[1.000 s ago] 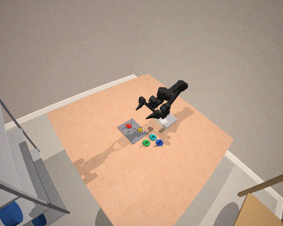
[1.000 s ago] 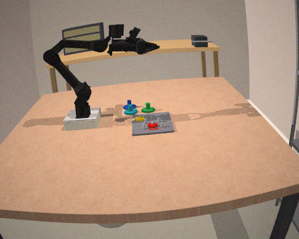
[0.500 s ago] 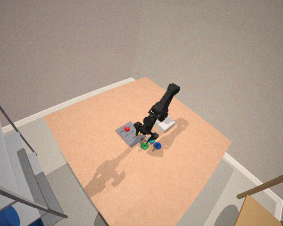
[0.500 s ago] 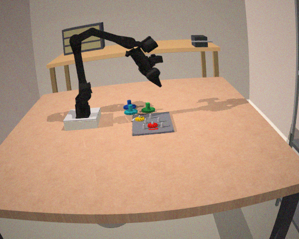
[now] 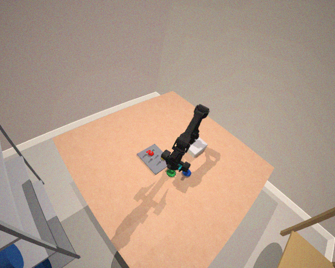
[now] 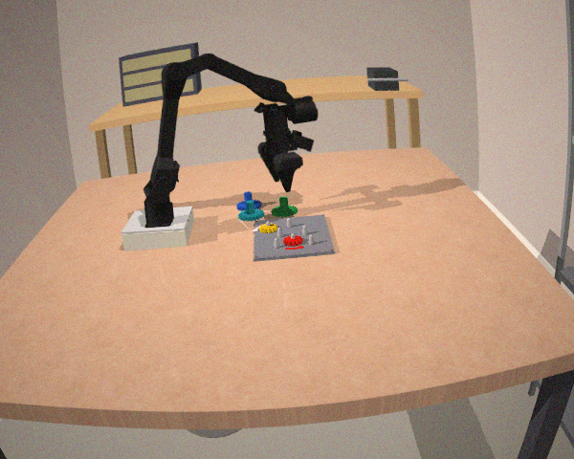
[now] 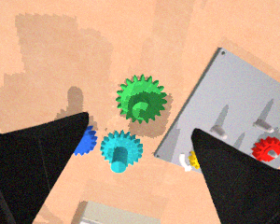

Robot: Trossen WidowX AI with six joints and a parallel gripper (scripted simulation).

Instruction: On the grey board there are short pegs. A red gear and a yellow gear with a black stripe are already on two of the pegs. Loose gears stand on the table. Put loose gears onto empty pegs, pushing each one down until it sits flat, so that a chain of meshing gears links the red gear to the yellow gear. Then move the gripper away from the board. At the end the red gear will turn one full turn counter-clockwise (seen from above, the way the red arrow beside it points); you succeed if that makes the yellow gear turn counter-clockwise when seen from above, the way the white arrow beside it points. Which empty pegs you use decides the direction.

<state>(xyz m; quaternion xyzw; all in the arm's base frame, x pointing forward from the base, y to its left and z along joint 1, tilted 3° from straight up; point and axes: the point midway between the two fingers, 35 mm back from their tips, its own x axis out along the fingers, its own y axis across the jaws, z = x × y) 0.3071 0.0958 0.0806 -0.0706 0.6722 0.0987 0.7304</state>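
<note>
Where the end effector [image 5: 177, 167] [image 6: 288, 189] [image 7: 142, 125] looms, the yellow gear [image 5: 162, 159] [image 6: 268, 228] [image 7: 194, 160] hides partly.

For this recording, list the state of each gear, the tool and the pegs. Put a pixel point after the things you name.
Tool [image 7: 142, 125]: open, holding nothing, above the table.
Green gear [image 5: 171, 173] [image 6: 283, 210] [image 7: 151, 95]: loose on the table.
Teal gear [image 6: 251, 215] [image 7: 126, 144]: loose on the table.
Blue gear [image 5: 186, 173] [image 6: 248, 204] [image 7: 87, 141]: loose on the table.
Red gear [image 5: 151, 154] [image 6: 293, 241] [image 7: 267, 148]: on a peg.
Yellow gear [image 6: 268, 229] [image 7: 194, 160]: on a peg.
Other pegs: empty.
</note>
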